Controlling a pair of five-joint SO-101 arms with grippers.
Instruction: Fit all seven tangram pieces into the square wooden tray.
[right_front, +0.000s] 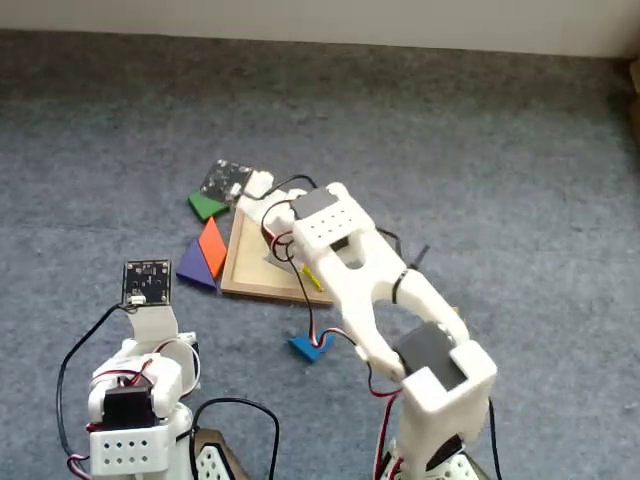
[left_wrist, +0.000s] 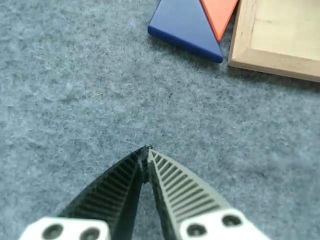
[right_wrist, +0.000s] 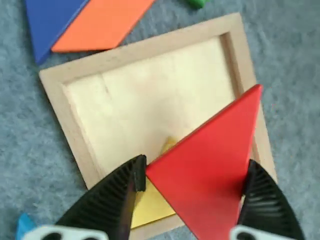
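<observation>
Closest to my right wrist camera, the right gripper (right_wrist: 195, 167) is clamped on the red triangle (right_wrist: 210, 170), with a dark ribbed finger (right_wrist: 117, 195) pressed against either side. The piece is large, flat and glossy red. It sits over one corner of the square wooden tray (right_wrist: 150, 47), crossing the rim and covering part of a yellow piece (right_wrist: 145, 207) on the tray's pale floor. I can't tell whether the red triangle touches the wood. A dark blue triangle (right_wrist: 47, 17) and an orange piece (right_wrist: 100, 22) lie edge to edge just beside the tray. A green piece (right_front: 207, 207) lies beyond them, and a small light blue piece (right_front: 305, 347) lies on the grey carpet (right_front: 480, 150). My left gripper (left_wrist: 146, 152) has its tips pinched together over the carpet.
</observation>
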